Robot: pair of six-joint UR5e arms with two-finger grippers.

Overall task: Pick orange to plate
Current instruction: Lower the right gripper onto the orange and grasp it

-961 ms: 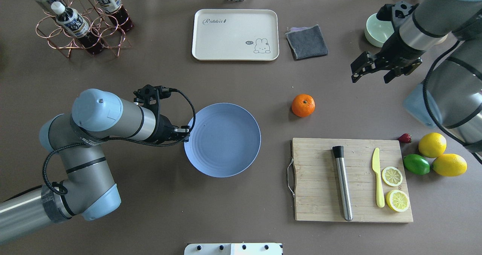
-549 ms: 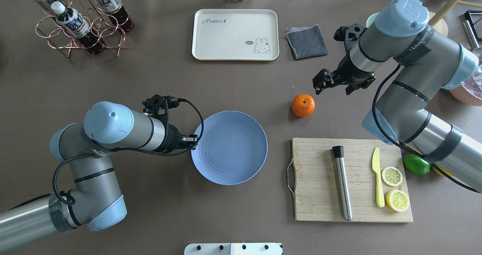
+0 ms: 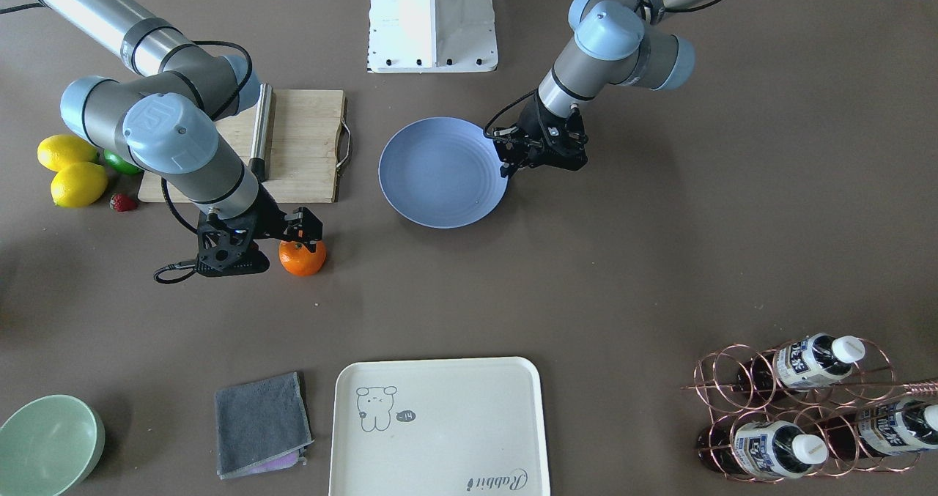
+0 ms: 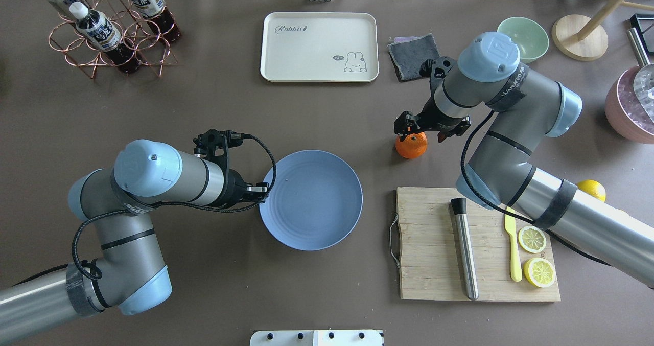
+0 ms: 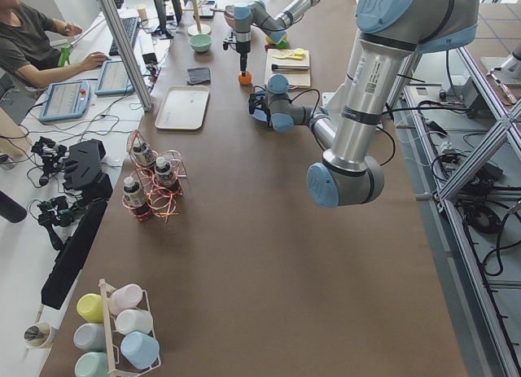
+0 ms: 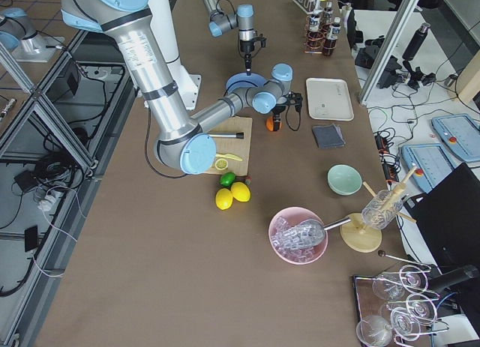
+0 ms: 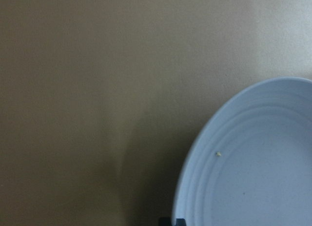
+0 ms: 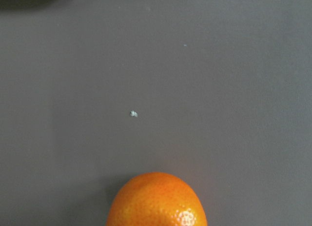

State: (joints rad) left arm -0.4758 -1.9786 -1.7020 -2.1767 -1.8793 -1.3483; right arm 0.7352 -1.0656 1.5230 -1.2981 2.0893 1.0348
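In the overhead view the nearer right claw (image 4: 423,131) hung open, the orange (image 4: 412,147) just lower-left beneath it on the desk (image 4: 204,295), right of the plate (image 4: 311,203) whose left rim the left claw (image 4: 261,190) pinched.

The orange (image 4: 412,145) lies on the table (image 4: 204,284) right of the plate (image 4: 310,200), under my right gripper (image 4: 427,130); the cutting board (image 4: 429,233) lies before it, nearer to me.

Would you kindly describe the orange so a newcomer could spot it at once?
In the overhead view, find the wooden cutting board at right. Just above its top edge, near the left corner, lies the orange, the only bright-orange round fruit; the lemons are yellow.
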